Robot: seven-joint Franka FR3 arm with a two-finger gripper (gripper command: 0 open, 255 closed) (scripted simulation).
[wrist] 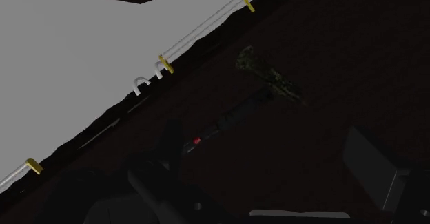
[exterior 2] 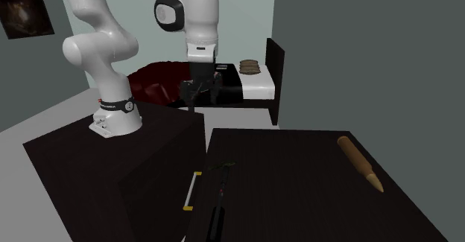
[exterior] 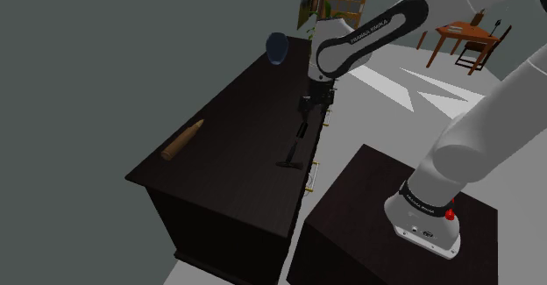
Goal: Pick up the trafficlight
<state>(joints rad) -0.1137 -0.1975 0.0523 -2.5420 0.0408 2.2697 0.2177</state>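
The jaws are seen held wide apart and nothing is gripped between them. In the wrist view their two black fingers (wrist: 373, 165) are set well clear of each other, with bare dark bench (wrist: 331, 50) shown between them.

The traffic light (exterior: 295, 143) is laid on its side on the bench (exterior: 228, 143), below the jaws and apart from them. Its thicker housing end, where a small red lamp is lit, is turned toward the jaws, and its mottled green base is found at the end away from them. In the wrist view the traffic light (wrist: 241, 109) is seen ahead of the jaws, slanted across the gap between the fingers and touched by neither. In the second exterior view the traffic light (exterior 2: 221, 196) is placed close to the bench (exterior 2: 298, 181) edge, just beside a brass-ended drawer handle (exterior 2: 190, 190).

A large brass cartridge (exterior: 182, 140) is laid on the bench well apart from the jaws, across the top from the traffic light. A dark blue rounded object (exterior: 277, 46) is set at the bench end beyond the jaws. The white arm (exterior: 377, 29) is reached over from the stand (exterior: 377, 213), which is placed beside the bench on the handle side.
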